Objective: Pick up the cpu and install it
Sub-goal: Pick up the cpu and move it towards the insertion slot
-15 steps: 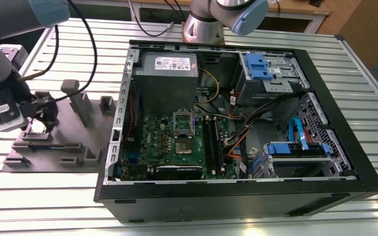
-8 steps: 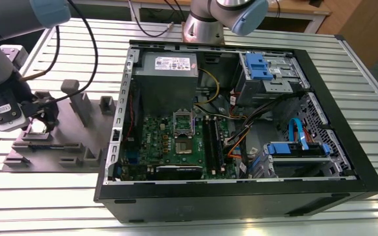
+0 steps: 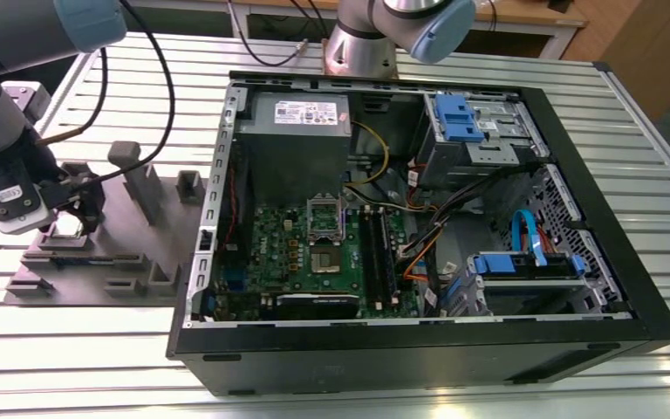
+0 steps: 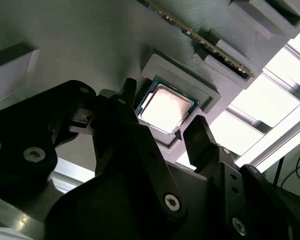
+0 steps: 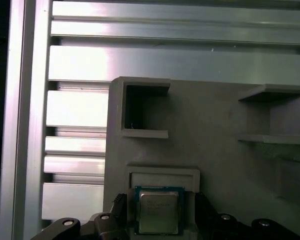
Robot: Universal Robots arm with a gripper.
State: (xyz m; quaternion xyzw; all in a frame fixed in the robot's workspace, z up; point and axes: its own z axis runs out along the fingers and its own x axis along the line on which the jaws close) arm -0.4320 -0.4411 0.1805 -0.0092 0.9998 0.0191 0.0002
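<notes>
The cpu (image 4: 166, 107) (image 5: 158, 210), a small flat silvery square, lies in a shallow raised pocket of the grey fixture (image 3: 126, 262) (image 5: 215, 130) on the exterior view's left. My gripper (image 3: 73, 216) (image 4: 165, 114) (image 5: 159, 206) hangs low over it, open. One black finger (image 4: 127, 95) stands off one edge of the chip and the other finger (image 4: 199, 135) off the opposite edge, each with a small gap. Inside the open computer case (image 3: 614, 262), the green board (image 3: 300, 253) carries the dark square socket (image 3: 325, 223), uncovered.
The fixture has upright grey posts (image 3: 143, 188) and a memory stick (image 4: 200, 35) standing in a slot near the chip's pocket. A grey power box (image 3: 300, 113), blue drive brackets (image 3: 457, 118) and loose cables (image 3: 428, 244) crowd the case. Ribbed aluminium table (image 3: 79, 349) lies around.
</notes>
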